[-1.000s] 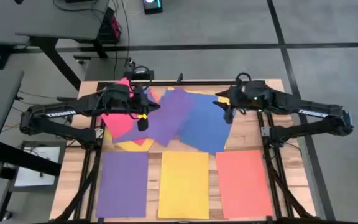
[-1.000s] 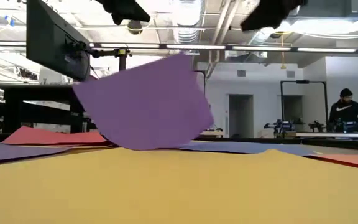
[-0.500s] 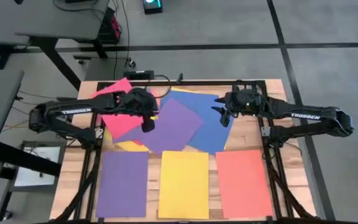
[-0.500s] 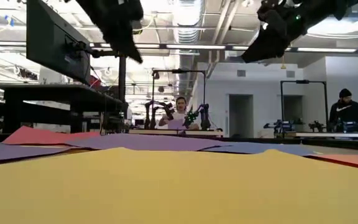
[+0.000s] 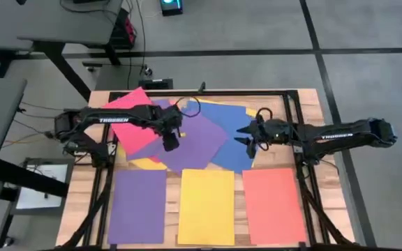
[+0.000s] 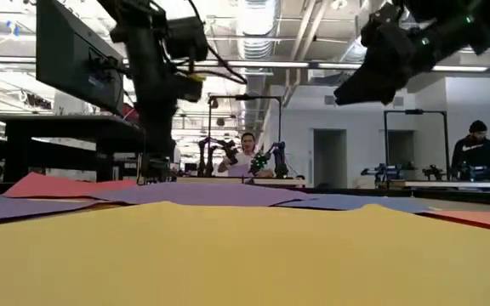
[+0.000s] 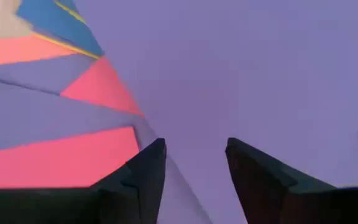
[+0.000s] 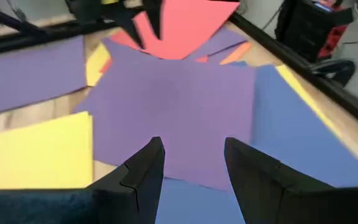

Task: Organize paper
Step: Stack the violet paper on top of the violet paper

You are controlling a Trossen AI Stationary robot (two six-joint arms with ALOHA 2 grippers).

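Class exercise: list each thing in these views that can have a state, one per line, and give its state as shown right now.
Left tool: open, empty, low over the purple sheet.
Right tool: open, empty, raised above the blue sheet.
Purple sheet: flat, skewed, topping the jumbled pile.
Blue sheet: flat, partly covered by the purple sheet.
Red sheet: flat, skewed, in the pile.
Sorted purple, yellow, orange-red stacks: flat, square, in a near-edge row.

Light: bright, even, from ceiling tubes [image 6: 313,64] I see overhead.
Blur: my wrist views soft; yellow sheet [image 6: 228,255] unfocused.
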